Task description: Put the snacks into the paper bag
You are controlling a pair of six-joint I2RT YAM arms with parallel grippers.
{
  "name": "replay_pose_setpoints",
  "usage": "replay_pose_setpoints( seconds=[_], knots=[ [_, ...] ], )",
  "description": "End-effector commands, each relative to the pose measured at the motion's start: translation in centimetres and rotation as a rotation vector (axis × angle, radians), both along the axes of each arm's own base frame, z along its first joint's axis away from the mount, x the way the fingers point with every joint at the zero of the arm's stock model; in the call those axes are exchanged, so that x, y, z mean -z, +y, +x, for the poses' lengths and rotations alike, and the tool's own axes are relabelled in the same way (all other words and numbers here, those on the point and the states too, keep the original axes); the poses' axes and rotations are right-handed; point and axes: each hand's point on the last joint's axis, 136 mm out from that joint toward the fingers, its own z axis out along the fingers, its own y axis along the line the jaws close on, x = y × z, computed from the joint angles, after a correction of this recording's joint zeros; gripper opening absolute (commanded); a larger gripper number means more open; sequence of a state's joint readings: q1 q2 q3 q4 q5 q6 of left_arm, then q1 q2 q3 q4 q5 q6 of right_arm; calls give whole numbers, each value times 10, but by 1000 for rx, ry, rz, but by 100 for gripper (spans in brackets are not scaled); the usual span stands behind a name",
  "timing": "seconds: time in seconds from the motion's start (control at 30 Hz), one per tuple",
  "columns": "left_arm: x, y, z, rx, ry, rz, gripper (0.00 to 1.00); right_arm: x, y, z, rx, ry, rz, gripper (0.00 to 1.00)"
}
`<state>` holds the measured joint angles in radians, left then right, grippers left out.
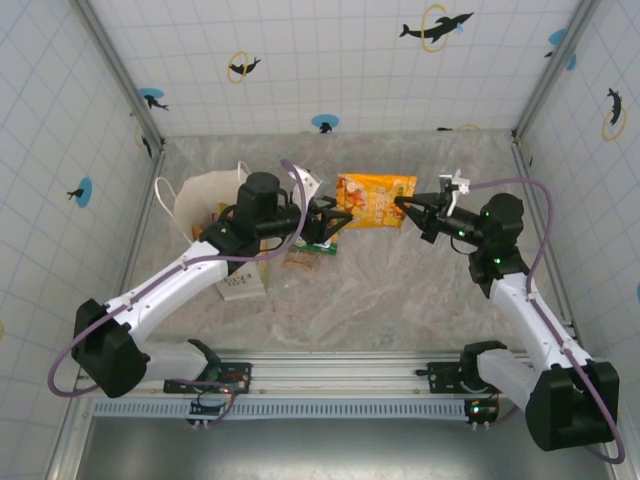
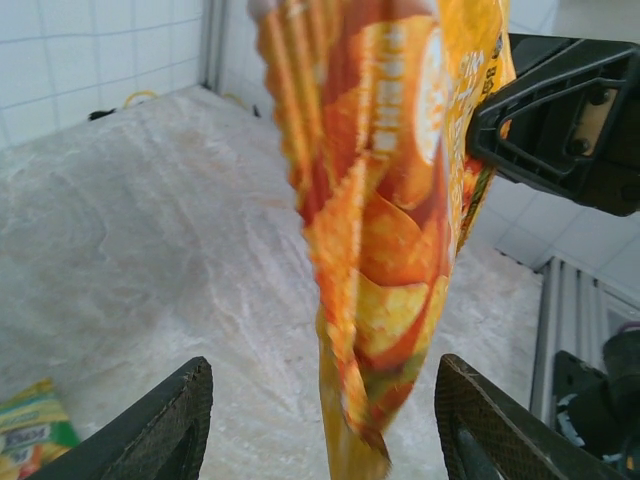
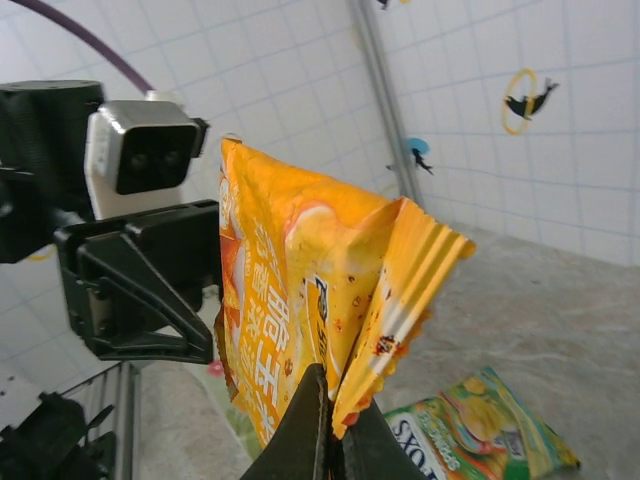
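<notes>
The orange snack bag (image 1: 375, 200) is held in the air between the two arms. My right gripper (image 1: 405, 207) is shut on its crimped edge (image 3: 400, 300), the fingers (image 3: 315, 430) pinched together on the foil. My left gripper (image 1: 335, 218) is open, and the bag's other end (image 2: 380, 220) hangs between its spread fingers (image 2: 170, 420) without touching either pad. The cream paper bag (image 1: 205, 200) lies on the table at the left, behind the left arm, its loop handle (image 1: 163, 200) pointing left. A green FOX'S packet (image 3: 480, 430) lies on the table below.
The green packet (image 1: 318, 243) and a small clear packet (image 1: 300, 261) lie on the marble table (image 1: 400, 290) under the left gripper. The same green packet's corner (image 2: 35, 430) shows at the lower left of the left wrist view. Tiled walls enclose the table.
</notes>
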<state>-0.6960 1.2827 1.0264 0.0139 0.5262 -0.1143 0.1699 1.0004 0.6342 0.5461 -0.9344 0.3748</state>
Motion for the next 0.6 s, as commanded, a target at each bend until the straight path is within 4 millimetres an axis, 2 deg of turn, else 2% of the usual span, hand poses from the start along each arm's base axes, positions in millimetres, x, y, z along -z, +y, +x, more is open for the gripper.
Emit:
replay_pose_setpoints(
  seconds=[0.0,0.1,0.27,0.4,0.57],
  knots=[
    [-26,-6,-20,105,-38,-95,60,-17,4,-22,-99,-86,32,0],
    [-34,-10,-27,160,-40,-127,59,-23,4,-26,-117,-98,51,0],
    [-43,-15,-42,255,-26,-176,50,-25,3,-26,-106,-103,58,0],
    [-47,-19,-46,288,3,-209,43,-21,4,-27,-105,-101,59,0],
    [-46,-24,-43,282,69,-219,30,-20,5,-30,-119,-96,64,0]
  ],
)
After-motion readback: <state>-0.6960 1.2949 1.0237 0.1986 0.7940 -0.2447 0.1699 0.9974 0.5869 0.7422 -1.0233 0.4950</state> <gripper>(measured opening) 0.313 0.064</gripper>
